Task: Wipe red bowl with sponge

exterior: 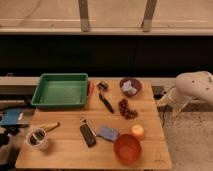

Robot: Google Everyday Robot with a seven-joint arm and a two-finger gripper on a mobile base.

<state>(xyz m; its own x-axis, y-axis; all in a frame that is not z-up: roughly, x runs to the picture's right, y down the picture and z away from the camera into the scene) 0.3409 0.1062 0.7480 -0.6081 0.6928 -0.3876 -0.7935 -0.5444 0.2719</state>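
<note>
The red bowl [127, 148] stands upright near the front edge of the wooden table [65, 152], right of centre. The blue-grey sponge [107, 133] lies flat just behind and left of it, close to the bowl's rim. My gripper [169, 98] is at the end of the white arm [196, 86], off the table's right side, level with the table's far half. It is well away from both the bowl and the sponge and holds nothing that I can see.
An orange fruit [137, 131] sits just behind the bowl. A black oblong object [88, 135] lies left of the sponge. Dark grapes [126, 108], a black-handled tool [105, 98], a purple bowl [130, 87], a green tray [61, 90] and a small jar [36, 138] are also on the table.
</note>
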